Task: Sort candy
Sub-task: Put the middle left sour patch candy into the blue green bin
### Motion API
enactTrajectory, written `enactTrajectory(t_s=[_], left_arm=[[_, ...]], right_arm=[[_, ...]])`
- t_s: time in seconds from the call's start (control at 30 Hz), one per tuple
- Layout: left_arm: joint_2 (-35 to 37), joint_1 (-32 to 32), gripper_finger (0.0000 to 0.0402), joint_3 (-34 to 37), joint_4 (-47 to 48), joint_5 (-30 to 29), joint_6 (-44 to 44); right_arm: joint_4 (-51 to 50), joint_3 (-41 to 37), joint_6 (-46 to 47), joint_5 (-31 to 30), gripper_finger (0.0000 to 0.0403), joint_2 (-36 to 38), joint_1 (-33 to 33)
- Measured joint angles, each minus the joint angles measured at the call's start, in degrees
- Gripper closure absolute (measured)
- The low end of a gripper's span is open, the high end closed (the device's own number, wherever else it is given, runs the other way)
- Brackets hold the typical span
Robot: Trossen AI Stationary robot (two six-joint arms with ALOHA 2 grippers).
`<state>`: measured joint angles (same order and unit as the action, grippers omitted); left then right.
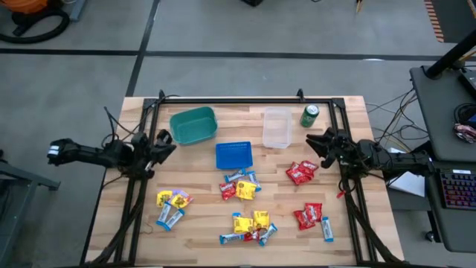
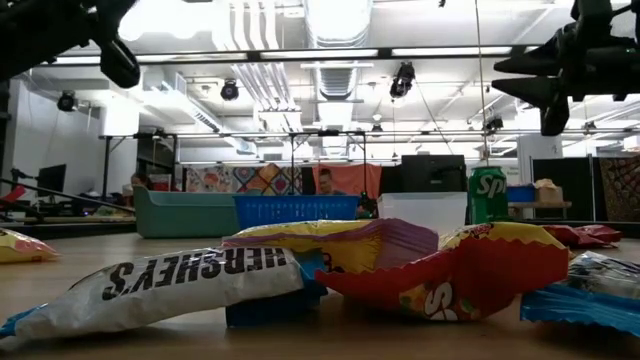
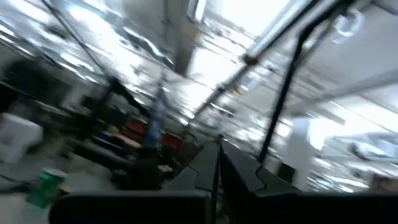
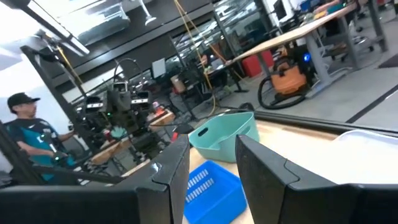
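- The candy (image 1: 239,187) lies loose on the wooden table (image 1: 201,231), in small heaps on the half of the table away from the baskets. None is in a basket yet, so the sorting looks like it has not started.
- Three bins wait in a row at the far side: a green basket (image 1: 193,125), a blue basket (image 1: 233,155) and a clear tub (image 1: 276,128). They probably sit there so each kind of candy gets its own home.
- A green can (image 1: 310,115) stands just beside the clear tub. It is not candy.
- The left gripper (image 1: 165,142) is up in the air at the left edge of the table, near the green basket. Its fingers are pressed together and hold nothing.
- The right gripper (image 1: 316,141) hangs in the air at the right edge, near the can. Its fingers (image 4: 168,171) are apart, with nothing between them.
- The red heap (image 1: 301,172) is close to the right gripper, with open table around it.
- The black frame (image 1: 223,100) runs along the table's edges, so both arms need care there.
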<state>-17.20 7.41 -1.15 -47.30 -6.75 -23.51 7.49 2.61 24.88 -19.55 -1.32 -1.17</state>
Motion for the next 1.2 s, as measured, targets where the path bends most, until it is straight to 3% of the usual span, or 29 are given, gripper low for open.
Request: enactTrajectory(t_s=[0.43,0.53,0.63,0.73,0.9,1.07,1.2], left_arm=[[-15.4,2.2,0.0402,0.0,5.1,-3.7,-23.5],[-19.6,4.4,0.0402,-3.2,9.5,-4.9,-26.1],[-23.5,6.9,0.0402,-10.1,21.2,-4.8,-26.8],[-27.3,9.0,0.0402,-19.2,42.7,-4.8,-29.6],[-36.5,13.6,0.0402,-32.9,76.5,-7.2,-42.7],[-47.2,18.2,0.0401,-42.2,92.7,-6.3,-52.0],[-55.7,20.0,0.0383,-47.6,98.5,-2.9,-53.9]], right_arm=[[3.5,0.0,0.1,0.0,0.0280,0.0,0.0],[3.6,0.0,0.2,0.0,0.0280,0.0,0.0],[3.7,0.0,0.2,0.0,0.0280,0.0,0.0],[4.1,0.0,0.2,0.0,0.0280,0.1,0.0],[4.0,0.0,0.2,0.0,0.0280,0.1,0.0],[4.0,0.0,0.2,0.0,0.0280,0.1,0.0],[4.0,0.0,0.4,0.0,0.0280,0.1,0.0]])
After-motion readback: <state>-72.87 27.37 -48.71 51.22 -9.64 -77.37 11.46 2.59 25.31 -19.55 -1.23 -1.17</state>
